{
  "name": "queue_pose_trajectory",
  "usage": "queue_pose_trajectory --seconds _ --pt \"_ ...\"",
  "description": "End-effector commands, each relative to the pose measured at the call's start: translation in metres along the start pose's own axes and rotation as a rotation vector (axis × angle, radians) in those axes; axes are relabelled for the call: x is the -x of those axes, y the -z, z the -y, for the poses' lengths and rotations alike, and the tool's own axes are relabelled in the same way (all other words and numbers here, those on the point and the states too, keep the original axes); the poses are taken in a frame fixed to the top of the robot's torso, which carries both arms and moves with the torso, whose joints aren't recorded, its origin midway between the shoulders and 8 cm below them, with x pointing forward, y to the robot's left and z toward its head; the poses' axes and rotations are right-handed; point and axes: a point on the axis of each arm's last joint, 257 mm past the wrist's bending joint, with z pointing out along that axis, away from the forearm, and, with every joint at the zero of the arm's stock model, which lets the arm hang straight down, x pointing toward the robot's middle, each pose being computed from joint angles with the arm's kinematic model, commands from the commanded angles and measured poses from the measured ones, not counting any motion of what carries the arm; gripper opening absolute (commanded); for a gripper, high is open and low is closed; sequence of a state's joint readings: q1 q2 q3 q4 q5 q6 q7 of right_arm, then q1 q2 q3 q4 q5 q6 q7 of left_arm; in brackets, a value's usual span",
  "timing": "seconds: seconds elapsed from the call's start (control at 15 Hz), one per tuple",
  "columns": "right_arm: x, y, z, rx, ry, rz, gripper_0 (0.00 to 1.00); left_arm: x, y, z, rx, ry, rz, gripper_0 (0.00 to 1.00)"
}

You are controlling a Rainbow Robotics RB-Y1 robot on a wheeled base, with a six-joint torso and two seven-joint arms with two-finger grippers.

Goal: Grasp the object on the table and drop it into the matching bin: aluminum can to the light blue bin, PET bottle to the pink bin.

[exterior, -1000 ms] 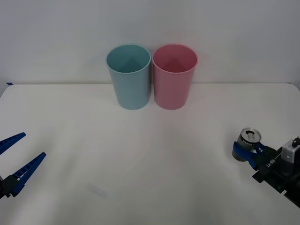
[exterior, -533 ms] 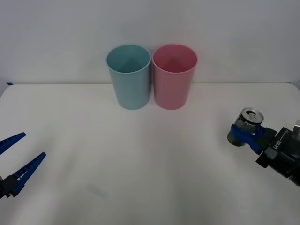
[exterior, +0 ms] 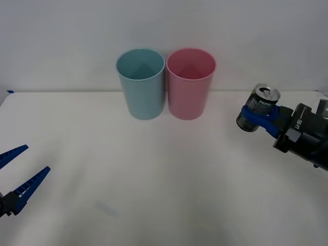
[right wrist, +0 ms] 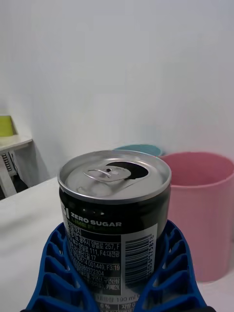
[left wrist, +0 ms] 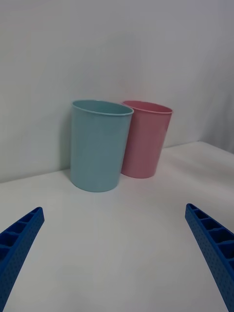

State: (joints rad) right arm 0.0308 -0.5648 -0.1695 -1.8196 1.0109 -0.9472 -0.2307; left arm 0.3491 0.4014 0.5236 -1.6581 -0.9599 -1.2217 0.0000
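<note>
A: What lies around the robot?
B: A plain white tabletop (exterior: 154,174) meeting a bare pale wall. At its far middle stand the light blue bin (exterior: 141,83) and, touching it on the right, the pink bin (exterior: 190,83).

A: And what has changed?
B: The right gripper (exterior: 254,116), fingers clamped on the aluminum can (exterior: 258,107), has lifted it higher and carried it farther away, tilted, right of the pink bin. The left gripper (exterior: 18,171) stays at near left, fingers wide.
</note>
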Motion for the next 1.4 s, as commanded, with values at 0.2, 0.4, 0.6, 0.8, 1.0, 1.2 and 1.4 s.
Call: queue_pose_trajectory --seconds 0.2,0.4,0.6,0.8,1.0,1.2,1.4 --pt "0.014 -0.050 -0.001 0.111 0.047 -0.021 0.00 0.000 0.000 0.000 0.000 0.000 0.000 1.00" --pt "0.019 -0.088 0.012 0.147 0.070 -0.042 0.00 0.000 0.000 0.000 0.000 0.000 0.000 1.00" --pt "0.027 -0.128 0.022 0.178 0.077 -0.058 0.00 0.000 0.000 0.000 0.000 0.000 0.000 1.00" --pt "0.037 -0.172 0.028 0.195 0.074 -0.062 0.00 0.000 0.000 0.000 0.000 0.000 0.000 1.00" --pt "0.041 -0.210 0.037 0.161 0.078 -0.067 0.00 0.000 0.000 0.000 0.000 0.000 0.000 1.00" --pt "0.042 -0.251 0.034 0.097 0.091 -0.067 0.00 0.000 0.000 0.000 0.000 0.000 0.000 1.00" --pt "0.035 -0.285 0.035 0.054 0.090 -0.083 0.00 0.000 0.000 0.000 0.000 0.000 0.000 1.00"
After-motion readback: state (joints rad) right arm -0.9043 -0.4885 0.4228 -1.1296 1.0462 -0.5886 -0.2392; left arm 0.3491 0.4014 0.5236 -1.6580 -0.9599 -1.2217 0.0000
